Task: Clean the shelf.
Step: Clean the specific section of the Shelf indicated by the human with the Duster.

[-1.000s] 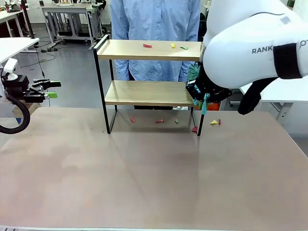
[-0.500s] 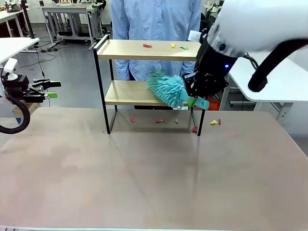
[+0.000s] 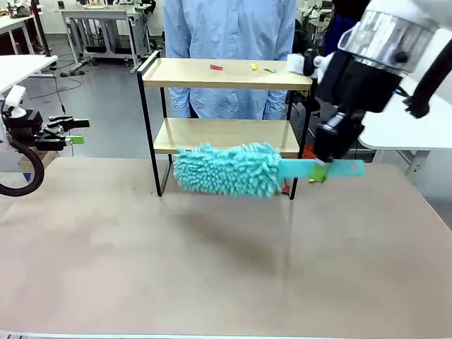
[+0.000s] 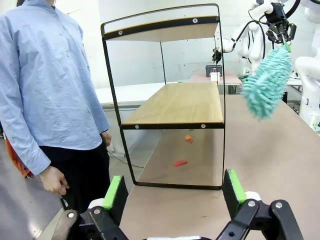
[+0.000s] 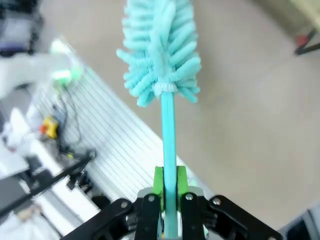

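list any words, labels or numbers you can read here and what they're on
No readable text in these pictures.
The shelf, the duster, the left gripper and the right gripper bear no print that can be made out.

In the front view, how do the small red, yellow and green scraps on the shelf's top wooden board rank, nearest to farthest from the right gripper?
1. Green scrap, right end of row.
2. Yellow scrap, middle.
3. Red scrap, left end.
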Robot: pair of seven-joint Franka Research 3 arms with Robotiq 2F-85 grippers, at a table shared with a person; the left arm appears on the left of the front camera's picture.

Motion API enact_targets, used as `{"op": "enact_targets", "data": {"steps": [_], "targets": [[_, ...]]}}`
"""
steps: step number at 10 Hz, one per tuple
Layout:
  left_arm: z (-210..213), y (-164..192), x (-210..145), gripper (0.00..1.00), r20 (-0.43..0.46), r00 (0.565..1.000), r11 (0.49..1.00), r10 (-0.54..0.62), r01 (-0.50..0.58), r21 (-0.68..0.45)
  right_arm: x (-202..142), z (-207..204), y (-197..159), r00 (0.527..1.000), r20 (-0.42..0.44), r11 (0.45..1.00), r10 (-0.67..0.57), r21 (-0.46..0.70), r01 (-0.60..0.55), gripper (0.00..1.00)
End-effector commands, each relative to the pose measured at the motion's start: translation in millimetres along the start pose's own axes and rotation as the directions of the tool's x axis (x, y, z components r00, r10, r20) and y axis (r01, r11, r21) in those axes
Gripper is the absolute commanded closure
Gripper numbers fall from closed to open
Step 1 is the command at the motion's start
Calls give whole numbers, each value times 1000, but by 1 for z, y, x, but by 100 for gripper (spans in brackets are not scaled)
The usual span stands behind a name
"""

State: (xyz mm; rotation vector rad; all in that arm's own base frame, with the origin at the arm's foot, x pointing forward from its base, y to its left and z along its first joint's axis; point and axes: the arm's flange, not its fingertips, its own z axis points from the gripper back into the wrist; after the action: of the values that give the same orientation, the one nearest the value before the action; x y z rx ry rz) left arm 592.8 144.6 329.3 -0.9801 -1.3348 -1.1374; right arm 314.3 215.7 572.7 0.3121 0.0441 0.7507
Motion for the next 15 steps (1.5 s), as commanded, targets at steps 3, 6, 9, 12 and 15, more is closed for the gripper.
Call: {"op": "enact_targets", "data": {"steps": [3,6,9,12,15], "targets": [[0,-2,4,0,-5,1000,1000,-3,3,-3,-51,9,-18,966,-250,998,58,-8,-62,87],[0,-2,4,0,-5,1000,1000,-3,3,-3,-107,15,-46,946,-325,997,-15,-77,-10,87],[0,-2,4,0,-5,1000,1000,-3,3,-3,-125,10,-73,960,-279,995,28,-79,-52,87],[0,-2,4,0,-5,1000,1000,-3,3,-3,-124,17,-62,950,-311,996,-27,-86,0,87],[0,-2,4,0,-5,1000,1000,-3,3,-3,-124,17,-62,950,-311,996,-27,-86,0,87]]}}
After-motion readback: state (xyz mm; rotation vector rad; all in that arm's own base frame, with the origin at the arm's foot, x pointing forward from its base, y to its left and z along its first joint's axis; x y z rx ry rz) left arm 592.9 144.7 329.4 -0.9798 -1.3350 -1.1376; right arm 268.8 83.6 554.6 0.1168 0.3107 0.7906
